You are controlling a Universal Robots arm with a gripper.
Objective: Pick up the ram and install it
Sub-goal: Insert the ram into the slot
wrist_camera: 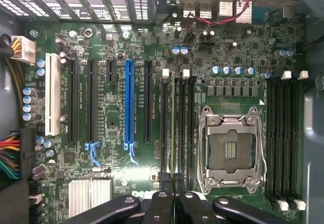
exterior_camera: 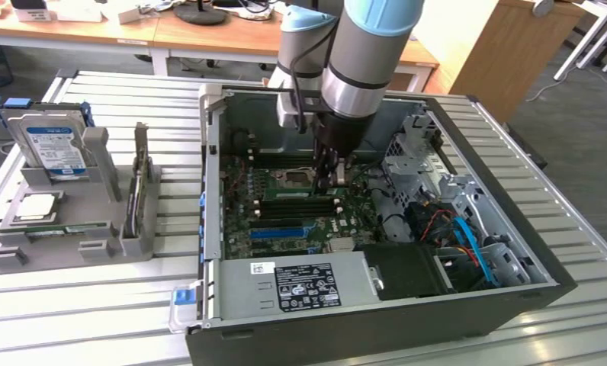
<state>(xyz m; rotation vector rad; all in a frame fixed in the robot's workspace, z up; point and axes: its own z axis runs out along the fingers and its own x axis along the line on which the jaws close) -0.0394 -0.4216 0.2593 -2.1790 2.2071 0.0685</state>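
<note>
ram [wrist_camera: 173,133] | thin green strip, edge-on | pinched between pincer [wrist_camera: 172,179] tips

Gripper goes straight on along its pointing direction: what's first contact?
Most likely the black memory slots beside the empty CPU socket; the shut gripper points straight down at them. How much gap remains is unclear.

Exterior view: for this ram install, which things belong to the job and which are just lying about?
Job: the ram, a thin green edge lined up with the memory slots; the shut claw over them; the open computer case.
Lying about: the hard drive and the processor chip, both in the grey tray outside the case.
</note>
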